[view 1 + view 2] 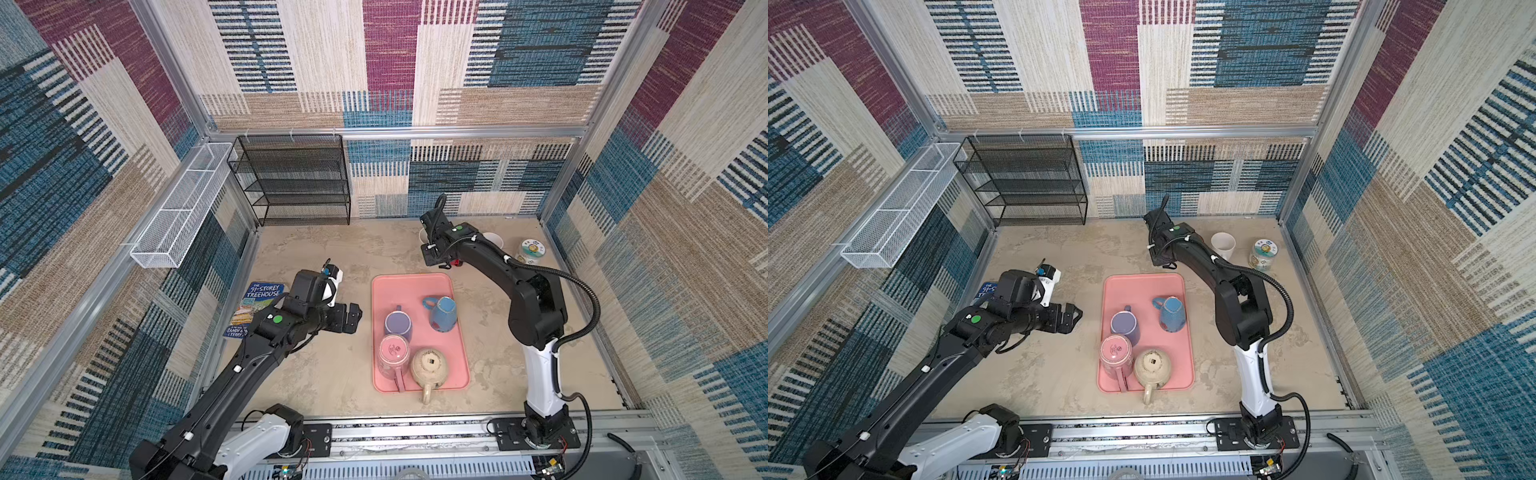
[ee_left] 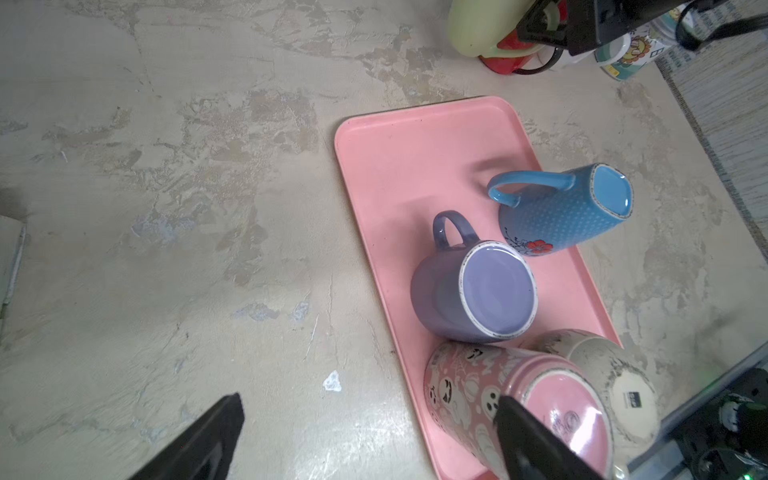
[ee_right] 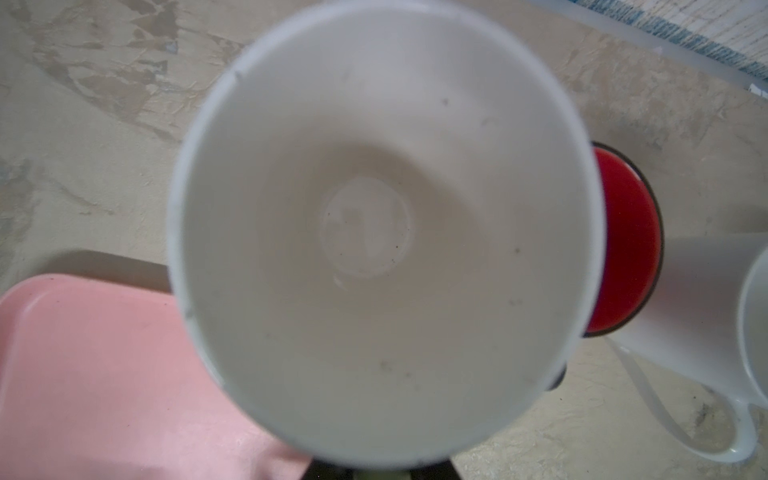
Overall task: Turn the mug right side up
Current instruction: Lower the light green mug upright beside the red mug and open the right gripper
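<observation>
The mug (image 3: 374, 232) is pale green outside (image 2: 478, 29) and white inside. Its mouth faces my right wrist camera. My right gripper (image 3: 380, 471) is shut on it near the rim, at the back of the table beyond the pink tray (image 1: 415, 286). In both top views that gripper (image 1: 432, 253) (image 1: 1160, 255) covers nearly all of the mug. Whether the mug rests on the table or hangs just above it is unclear. My left gripper (image 1: 353, 318) (image 2: 370, 415) is open and empty, high over the bare table just left of the tray.
On the tray stand several upside-down mugs: purple (image 1: 398, 326), blue (image 1: 442, 313), pink (image 1: 392, 359) and beige (image 1: 430, 368). A red mug (image 3: 623, 241), a white mug (image 1: 1223, 245) and a printed jar (image 1: 1263, 253) sit by the held mug. A book (image 1: 253, 307) lies far left.
</observation>
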You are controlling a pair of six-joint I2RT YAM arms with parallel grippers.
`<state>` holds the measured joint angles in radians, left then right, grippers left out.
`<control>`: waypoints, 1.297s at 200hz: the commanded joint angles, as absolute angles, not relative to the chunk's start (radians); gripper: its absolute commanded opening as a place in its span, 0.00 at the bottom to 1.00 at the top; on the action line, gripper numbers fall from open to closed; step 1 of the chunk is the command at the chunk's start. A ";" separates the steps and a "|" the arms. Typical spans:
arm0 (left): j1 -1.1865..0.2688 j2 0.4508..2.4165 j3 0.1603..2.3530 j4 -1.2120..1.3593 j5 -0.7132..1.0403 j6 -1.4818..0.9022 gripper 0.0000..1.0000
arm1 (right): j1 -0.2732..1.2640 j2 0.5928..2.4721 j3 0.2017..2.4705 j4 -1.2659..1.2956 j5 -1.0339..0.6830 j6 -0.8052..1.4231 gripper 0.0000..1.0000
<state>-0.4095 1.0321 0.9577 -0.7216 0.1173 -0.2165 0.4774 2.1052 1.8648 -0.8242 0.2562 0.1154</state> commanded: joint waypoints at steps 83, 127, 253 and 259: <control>-0.384 1.051 0.956 -0.716 0.147 -0.207 0.98 | 0.444 2.156 1.859 -0.732 0.268 0.097 0.00; -0.376 1.069 0.959 -0.713 0.168 -0.207 0.98 | 0.445 2.186 1.872 -0.737 0.266 0.088 0.01; -0.331 1.104 0.962 -0.696 0.227 -0.215 0.97 | 0.445 2.121 1.824 -0.684 0.238 0.077 0.54; -0.330 1.103 0.960 -0.696 0.227 -0.214 0.97 | 0.445 2.112 1.823 -0.679 0.235 0.076 0.55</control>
<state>-0.3359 1.1084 0.9577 -0.7197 0.2153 -0.2173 0.4450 2.1506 1.8217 -0.7418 0.2459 0.0811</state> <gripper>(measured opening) 0.968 0.531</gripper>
